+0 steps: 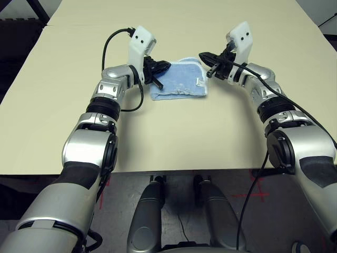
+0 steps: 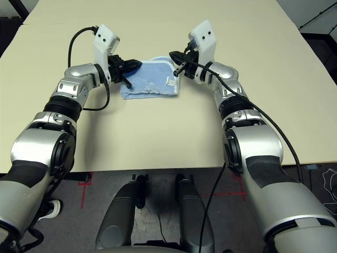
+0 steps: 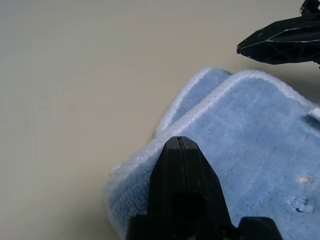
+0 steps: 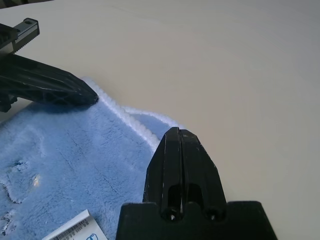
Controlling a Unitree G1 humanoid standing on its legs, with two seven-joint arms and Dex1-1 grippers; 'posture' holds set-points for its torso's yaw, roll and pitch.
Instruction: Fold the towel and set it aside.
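Observation:
The light blue towel (image 1: 179, 80) lies folded on the table's middle, a lower layer peeking out at its far edge and a white tag (image 1: 200, 83) on its right side. My left gripper (image 1: 168, 66) is shut and empty, its tip over the towel's far left corner. From the right, my right gripper (image 1: 201, 55) points in over the far right corner, also shut with nothing in it. In the left wrist view the closed fingers (image 3: 180, 150) sit just above the fuzzy towel (image 3: 260, 140). The right wrist view shows its fingers (image 4: 179, 145) pressed together above the white hem (image 4: 135, 125).
The beige table (image 1: 174, 137) reaches well beyond the towel on every side, with its front edge close to me. Black cables (image 1: 108, 45) loop from both wrists. Dark floor lies beyond the table's left and right edges.

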